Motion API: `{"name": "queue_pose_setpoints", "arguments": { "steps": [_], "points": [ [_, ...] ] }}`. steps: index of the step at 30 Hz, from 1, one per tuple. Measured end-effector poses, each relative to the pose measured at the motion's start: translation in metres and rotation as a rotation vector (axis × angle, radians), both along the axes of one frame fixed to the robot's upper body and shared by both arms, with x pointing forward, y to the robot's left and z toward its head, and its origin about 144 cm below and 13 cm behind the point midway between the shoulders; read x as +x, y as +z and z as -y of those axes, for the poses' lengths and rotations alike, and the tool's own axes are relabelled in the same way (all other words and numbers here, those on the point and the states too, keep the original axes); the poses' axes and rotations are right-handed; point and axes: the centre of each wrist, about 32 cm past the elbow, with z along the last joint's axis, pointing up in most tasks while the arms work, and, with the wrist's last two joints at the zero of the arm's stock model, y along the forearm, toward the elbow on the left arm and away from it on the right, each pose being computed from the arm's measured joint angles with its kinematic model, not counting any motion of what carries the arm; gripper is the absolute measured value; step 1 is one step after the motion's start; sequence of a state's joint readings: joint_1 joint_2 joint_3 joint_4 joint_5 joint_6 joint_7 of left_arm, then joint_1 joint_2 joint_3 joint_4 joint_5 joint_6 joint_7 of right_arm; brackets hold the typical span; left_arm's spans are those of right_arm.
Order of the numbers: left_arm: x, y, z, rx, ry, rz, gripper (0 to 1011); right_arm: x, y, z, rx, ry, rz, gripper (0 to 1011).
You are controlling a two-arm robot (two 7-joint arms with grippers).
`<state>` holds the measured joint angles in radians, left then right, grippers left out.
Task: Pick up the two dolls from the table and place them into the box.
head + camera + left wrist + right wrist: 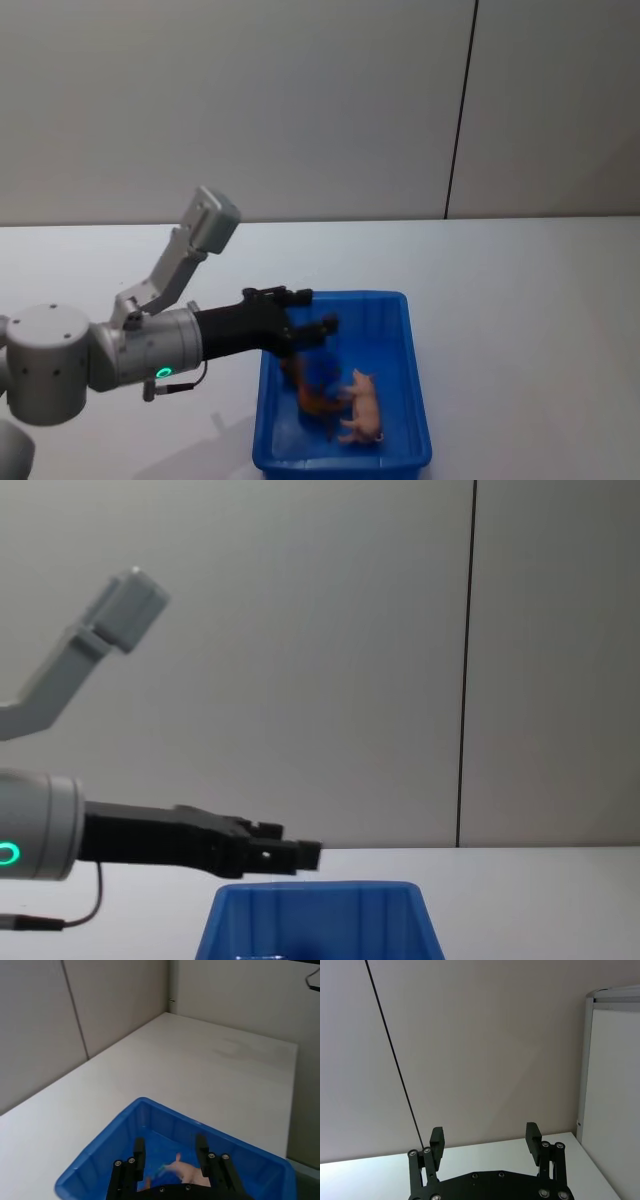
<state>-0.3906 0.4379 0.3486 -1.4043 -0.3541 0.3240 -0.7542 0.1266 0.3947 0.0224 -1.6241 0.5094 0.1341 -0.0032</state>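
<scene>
L gripper [310,325] hung over box [412,380] w/ fingers apart, nothing held. Both dolls lay inside: pink doll [362,408] beside reddish-brown doll [312,402]. R gripper [486,1141] fingers apart, empty

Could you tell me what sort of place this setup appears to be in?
Probably a robot test cell or lab: a bare white table, plain grey panel walls, and just a blue bin holding two toys under the left gripper.

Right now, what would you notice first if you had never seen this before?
The bright blue ribbed plastic box near the table's front edge catches the eye, with the pale peach-pink doll and reddish-brown fuzzy doll inside. The black left gripper hangs open just above it.
</scene>
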Motion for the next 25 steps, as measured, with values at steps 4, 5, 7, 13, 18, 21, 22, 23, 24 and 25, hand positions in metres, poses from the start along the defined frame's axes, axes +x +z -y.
{"name": "queue_pose_setpoints", "arguments": {
  "steps": [4,5,7,13,18,21,22,23,24,25],
  "points": [
    [0.009,0.001,0.002,0.003,-0.061,-0.025,724,0.0,0.0,0.0,0.0,0.0,0.0,1001],
    [0.01,0.002,0.002,0.003,-0.068,-0.027,743,0.0,0.0,0.0,0.0,0.0,0.0,1001],
    [0.012,0.002,0.002,0.002,-0.084,-0.032,799,0.0,0.0,0.0,0.0,0.0,0.0,1001],
    [0.013,0.004,0.0,-0.004,-0.089,-0.029,970,0.0,0.0,0.0,0.0,0.0,0.0,1001],
    [0.009,0.005,-0.002,-0.013,-0.062,-0.012,1003,0.0,0.0,0.0,0.0,0.0,0.0,1001],
    [0.006,0.005,-0.004,-0.02,-0.036,0.004,1003,0.0,0.0,0.0,0.0,0.0,0.0,1001],
    [0.004,0.005,-0.004,-0.021,-0.029,0.008,1003,0.0,0.0,0.0,0.0,0.0,0.0,1001],
    [0.002,0.005,-0.005,-0.025,-0.011,0.017,1003,0.0,0.0,0.0,0.0,0.0,0.0,1001],
    [0.001,0.005,-0.005,-0.027,-0.002,0.021,1003,0.0,0.0,0.0,0.0,0.0,0.0,1001],
    [0.0,0.006,-0.006,-0.029,0.005,0.027,1003,0.0,0.0,0.0,0.0,0.0,0.0,1001]
  ]
}}
